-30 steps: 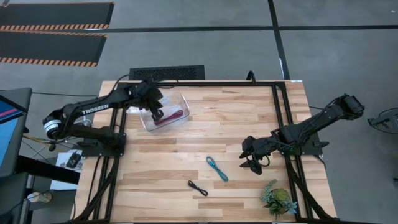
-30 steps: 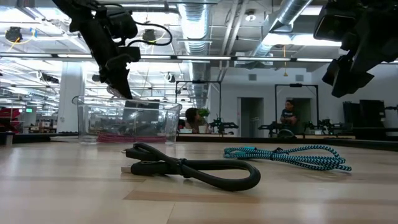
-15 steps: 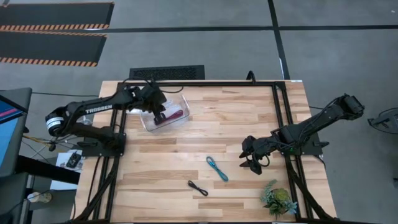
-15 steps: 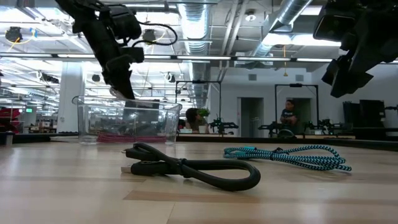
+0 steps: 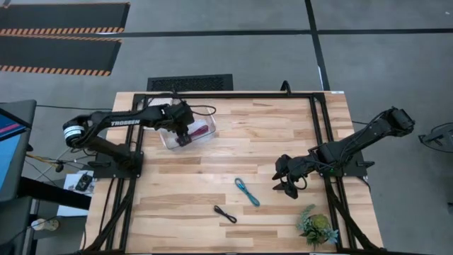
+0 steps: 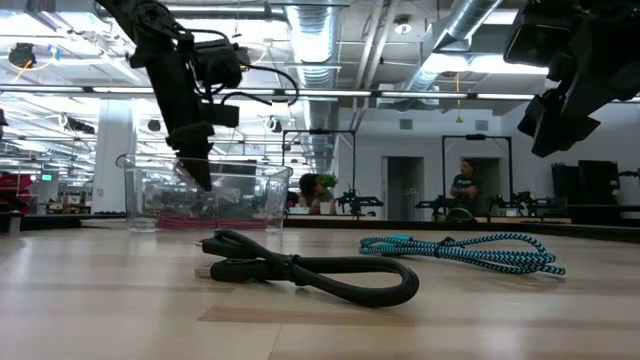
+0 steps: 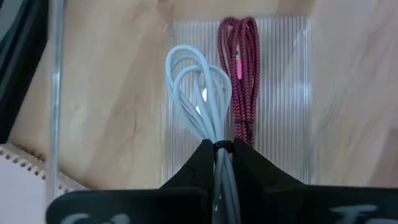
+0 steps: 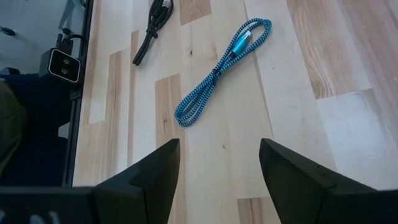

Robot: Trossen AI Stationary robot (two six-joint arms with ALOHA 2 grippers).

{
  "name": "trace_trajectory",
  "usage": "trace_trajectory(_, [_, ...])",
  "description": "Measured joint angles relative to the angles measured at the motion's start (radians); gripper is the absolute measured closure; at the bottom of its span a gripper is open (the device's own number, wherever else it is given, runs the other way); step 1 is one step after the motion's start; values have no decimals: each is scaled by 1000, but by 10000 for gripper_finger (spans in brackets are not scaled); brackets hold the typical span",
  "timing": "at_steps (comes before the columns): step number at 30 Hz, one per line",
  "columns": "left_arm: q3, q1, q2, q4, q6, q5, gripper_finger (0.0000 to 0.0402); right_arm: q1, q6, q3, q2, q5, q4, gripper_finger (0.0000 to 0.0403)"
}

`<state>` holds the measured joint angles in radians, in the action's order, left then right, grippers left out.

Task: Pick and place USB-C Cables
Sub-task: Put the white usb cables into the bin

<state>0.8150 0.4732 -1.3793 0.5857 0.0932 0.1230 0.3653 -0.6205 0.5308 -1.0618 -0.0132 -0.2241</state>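
My left gripper (image 5: 183, 135) reaches down into the clear plastic bin (image 5: 206, 116) at the table's far left and is shut on the white cable (image 7: 198, 93). The maroon cable (image 7: 238, 68) lies flat on the bin's ribbed floor beside the white one. The teal cable (image 5: 247, 191) and the black cable (image 5: 225, 213) lie flat on the wood near the table's middle and near edge. My right gripper (image 5: 287, 187) hangs open above the table, right of the teal cable (image 8: 221, 71). My left gripper pinches the white cable between its two fingers at the dark tie band around its bundled strands (image 7: 224, 147). The fingers (image 6: 200, 172) come from above, pointing down into the bin. The loops (image 7: 189, 68) stick out past the fingertips over the bin floor, next to the maroon cable.
A small green potted plant (image 5: 316, 228) stands at the table's near right corner. The black frame rails (image 5: 320, 134) run along the table's sides. Bare wood lies between the bin and the two loose cables. People and benches show far off in the room behind.
My left gripper, still shut on the white cable, has moved down into the clear bin and a little toward the table's right, its wrist swinging round over the bin. My right arm and the teal and black cables have kept still.
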Motion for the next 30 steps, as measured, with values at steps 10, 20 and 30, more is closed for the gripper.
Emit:
trace_trajectory(10, [0,-103,-62,7,12,149,390,0,0,0,0,0,0,159])
trace_trajectory(20, [0,-160,-61,32,172,199,390,0,0,0,0,0,-1,159])
trace_trajectory(30, [0,-156,-61,77,360,118,390,0,0,0,0,0,-1,159])
